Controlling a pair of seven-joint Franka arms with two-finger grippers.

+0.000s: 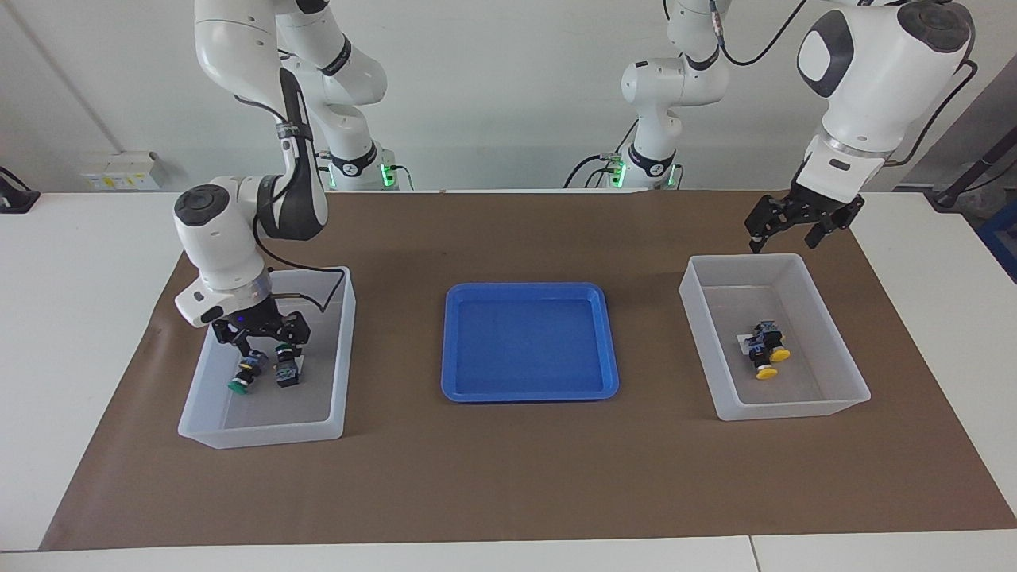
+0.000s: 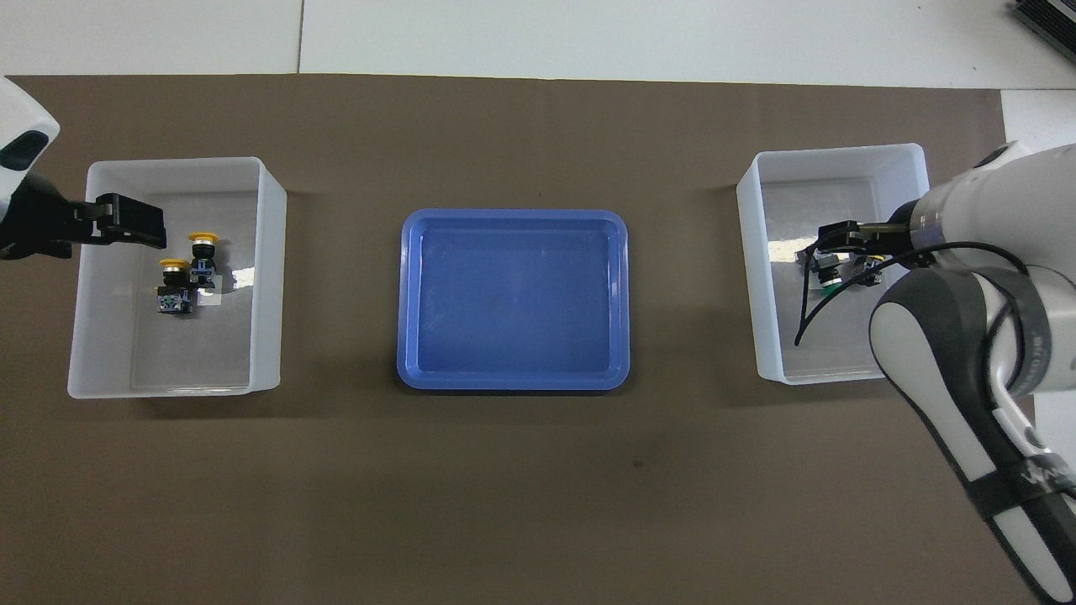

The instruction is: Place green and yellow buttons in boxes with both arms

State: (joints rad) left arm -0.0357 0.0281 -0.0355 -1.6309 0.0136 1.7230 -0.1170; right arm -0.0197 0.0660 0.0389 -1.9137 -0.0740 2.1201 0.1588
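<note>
Blue tray (image 1: 530, 392): shallow, rectangular, rounded corners, lying flat at the middle of the mat. Brown mat (image 1: 508, 477): covers most of the counter. White counter (image 1: 71, 270): bare margins showing round the mat, a seam along its near edge.

In the overhead view, the right gripper (image 2: 843, 244) hides most of the green buttons (image 2: 828, 284); picture edges cut both arms.
</note>
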